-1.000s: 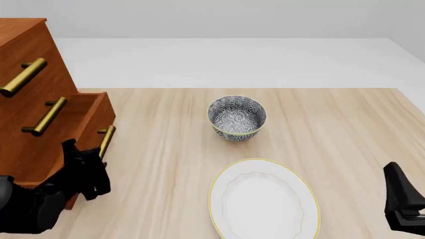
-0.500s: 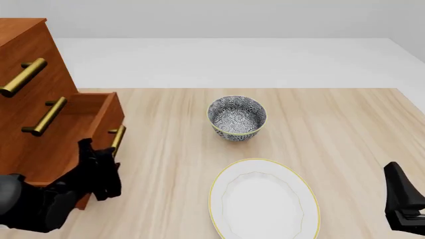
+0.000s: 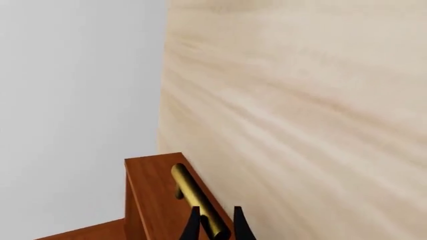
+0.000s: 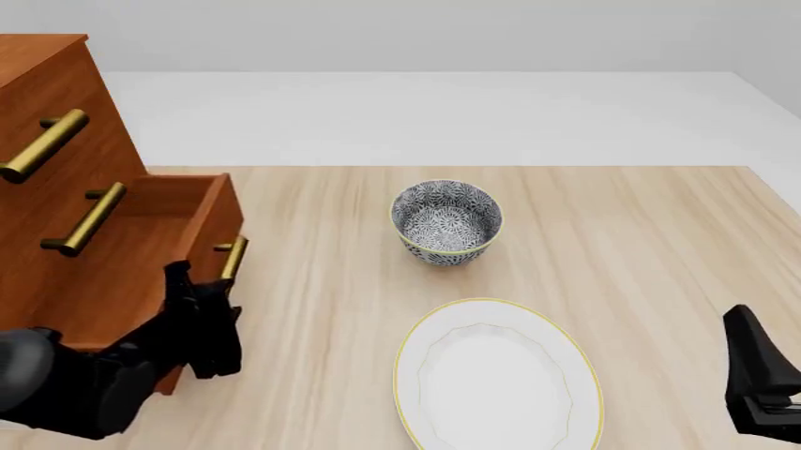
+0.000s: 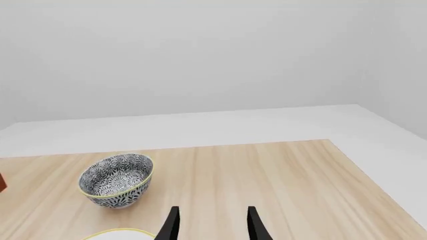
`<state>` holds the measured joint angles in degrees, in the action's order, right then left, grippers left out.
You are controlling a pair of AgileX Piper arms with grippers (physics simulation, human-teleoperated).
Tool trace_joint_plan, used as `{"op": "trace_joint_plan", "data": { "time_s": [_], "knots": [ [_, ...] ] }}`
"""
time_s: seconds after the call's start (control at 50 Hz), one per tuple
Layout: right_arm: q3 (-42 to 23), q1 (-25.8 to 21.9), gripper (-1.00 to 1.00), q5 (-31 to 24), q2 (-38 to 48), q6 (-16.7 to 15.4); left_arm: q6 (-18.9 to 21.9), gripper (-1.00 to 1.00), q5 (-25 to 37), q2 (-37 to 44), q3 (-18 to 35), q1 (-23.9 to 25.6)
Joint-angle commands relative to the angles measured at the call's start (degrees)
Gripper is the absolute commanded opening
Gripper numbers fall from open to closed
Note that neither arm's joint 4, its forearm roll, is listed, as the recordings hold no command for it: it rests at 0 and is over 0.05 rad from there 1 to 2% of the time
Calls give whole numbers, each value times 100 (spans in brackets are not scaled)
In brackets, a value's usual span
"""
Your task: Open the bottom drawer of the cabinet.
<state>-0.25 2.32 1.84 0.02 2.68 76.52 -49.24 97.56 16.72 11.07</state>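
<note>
Since a second ago the bottom drawer (image 4: 188,234) has slid farther out of the cabinet (image 4: 51,141) at the table's (image 4: 626,234) left, the left gripper (image 4: 206,309) moving with it. In the wrist view its fingertips sit close on either side of the brass handle (image 3: 197,205), apparently clamped on it. The right gripper (image 5: 210,225) hangs parted and empty at the table's right edge.

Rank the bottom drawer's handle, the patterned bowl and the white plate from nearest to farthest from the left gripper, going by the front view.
1. The bottom drawer's brass handle: held between the fingers of the left gripper, at the left of the table.
2. The white plate: right of the gripper, at the near edge.
3. The patterned bowl: farther back, mid-table.
</note>
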Motion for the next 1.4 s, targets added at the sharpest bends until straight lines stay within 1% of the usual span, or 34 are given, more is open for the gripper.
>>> {"op": "trace_joint_plan", "data": {
  "time_s": [0.02,0.6,0.62,0.66,0.78,1.1,1.4],
  "knots": [
    [1,1,100,-4,0,-3,100,-100,-277,46,598,403],
    [5,11,100,-1,0,2,133,-100,-296,120,619,365],
    [5,10,100,0,0,3,148,100,-305,139,616,349],
    [6,11,100,2,0,10,105,100,-249,119,633,345],
    [2,11,100,4,0,15,197,100,-341,171,598,291],
    [-7,17,100,0,0,22,242,100,-356,184,565,283],
    [-29,23,100,-15,0,36,180,100,-263,-88,390,473]
  ]
}}
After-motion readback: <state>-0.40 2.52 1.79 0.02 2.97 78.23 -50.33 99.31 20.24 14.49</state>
